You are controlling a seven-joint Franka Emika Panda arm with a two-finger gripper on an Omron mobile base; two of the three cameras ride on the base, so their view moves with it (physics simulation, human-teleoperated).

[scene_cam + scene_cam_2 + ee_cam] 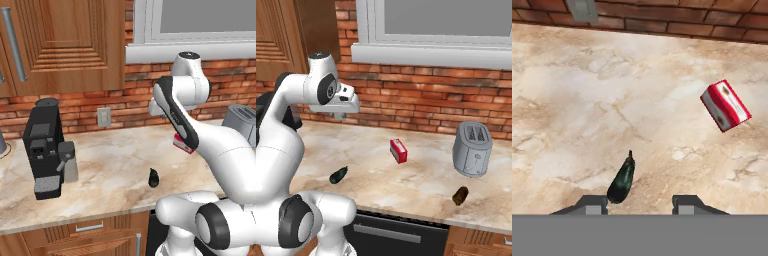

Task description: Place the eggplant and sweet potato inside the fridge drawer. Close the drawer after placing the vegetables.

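Hand (640,204) spread and empty, high over the worktop (587,100); eggplant (621,181) lies near the front edge just by the left fingertip, so shift left, align across its belly, then descend.

Kitchen — toaster (472,148), coffee machine (44,147), marble counter (115,165)
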